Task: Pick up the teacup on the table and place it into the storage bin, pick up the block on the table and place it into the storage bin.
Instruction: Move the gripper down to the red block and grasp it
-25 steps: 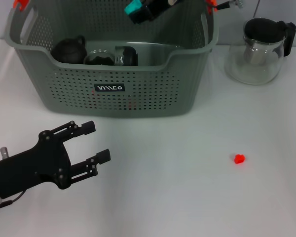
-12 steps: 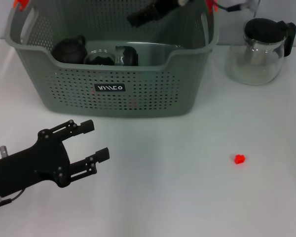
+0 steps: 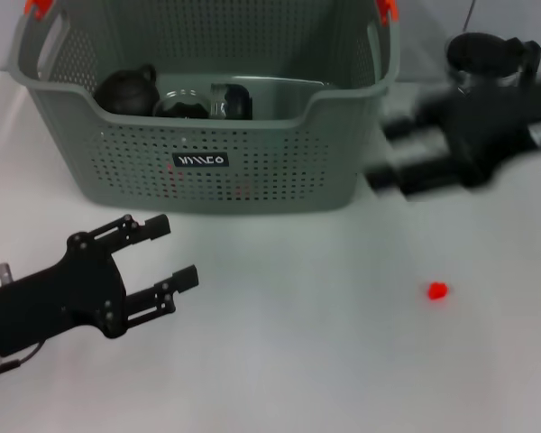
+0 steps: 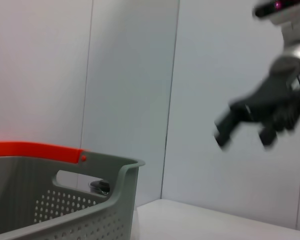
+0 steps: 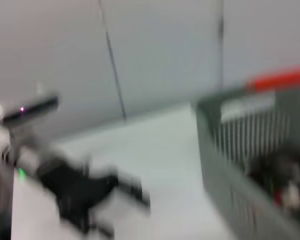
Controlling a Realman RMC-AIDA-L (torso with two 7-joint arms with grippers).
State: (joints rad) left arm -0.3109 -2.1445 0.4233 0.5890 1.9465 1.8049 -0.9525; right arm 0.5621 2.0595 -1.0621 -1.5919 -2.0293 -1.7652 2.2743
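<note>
The grey-green storage bin (image 3: 207, 171) stands at the back left, and its rim (image 4: 105, 167) also shows in the left wrist view. Dark and glass cups (image 3: 203, 104) lie inside it; I cannot tell which is the teacup. The small red block (image 3: 437, 290) lies on the white table to the right. My right gripper (image 3: 388, 153) is blurred by motion just right of the bin, above the table, open and holding nothing; it shows too as the right gripper (image 4: 245, 135). My left gripper (image 3: 167, 253) hovers open at the front left, as does the left gripper (image 5: 125, 200).
A glass teapot with a black lid (image 3: 487, 50) stands at the back right, partly hidden behind my right arm (image 3: 487, 126). The bin carries orange handle clips (image 3: 38, 7). White table surface stretches between the block and my left gripper.
My right gripper has swung out from above the bin, slightly up and to the right, to beside the bin's right wall. The left gripper and the block stay put.
</note>
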